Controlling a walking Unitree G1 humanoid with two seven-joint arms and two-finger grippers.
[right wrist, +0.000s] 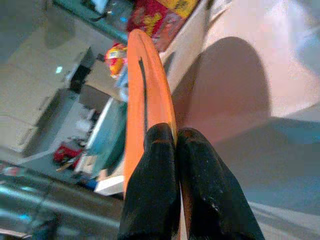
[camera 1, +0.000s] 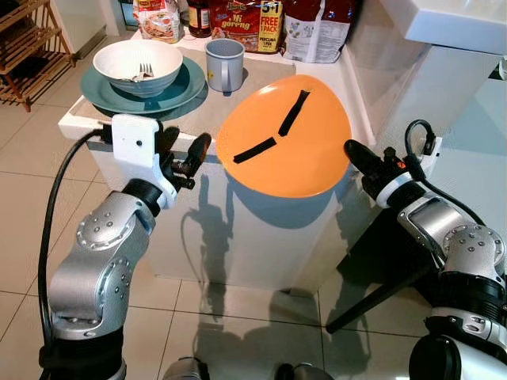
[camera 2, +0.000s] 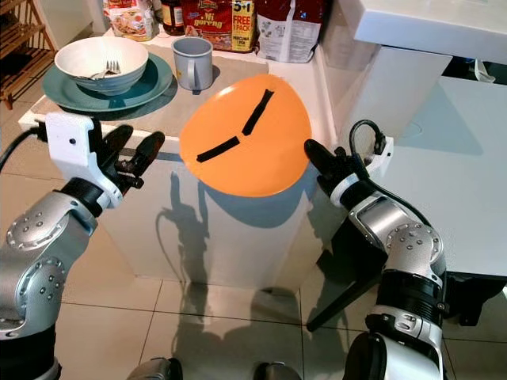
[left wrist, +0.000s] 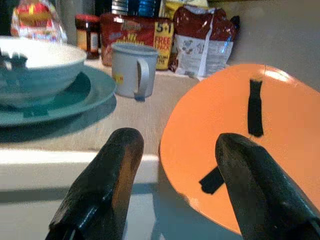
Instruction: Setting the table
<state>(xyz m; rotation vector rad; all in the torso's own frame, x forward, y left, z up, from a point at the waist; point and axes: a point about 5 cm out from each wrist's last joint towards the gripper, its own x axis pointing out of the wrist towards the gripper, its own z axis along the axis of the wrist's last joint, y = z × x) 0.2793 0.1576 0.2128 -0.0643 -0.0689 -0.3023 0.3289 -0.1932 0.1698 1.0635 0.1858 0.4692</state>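
Observation:
An orange plate (camera 1: 285,138) with two black tape strips hangs tilted over the front edge of the white counter (camera 1: 87,119). My right gripper (camera 1: 352,154) is shut on the plate's right rim, and the rim (right wrist: 150,95) runs edge-on between its fingers (right wrist: 150,185). My left gripper (camera 1: 184,154) stands open just left of the plate, level with the counter's front edge, its fingers (left wrist: 105,175) apart with nothing between them. Farther back on the counter sit a teal plate (camera 1: 170,93) holding a white bowl (camera 1: 131,63) with a fork (camera 1: 144,73), and a grey mug (camera 1: 224,65).
Food packets (camera 1: 257,24) and a jar (camera 1: 199,17) line the counter's back. A white table (camera 2: 467,158) stands to the right beyond my right arm. A wooden rack (camera 1: 28,47) is at the far left. Tiled floor (camera 1: 253,332) lies below.

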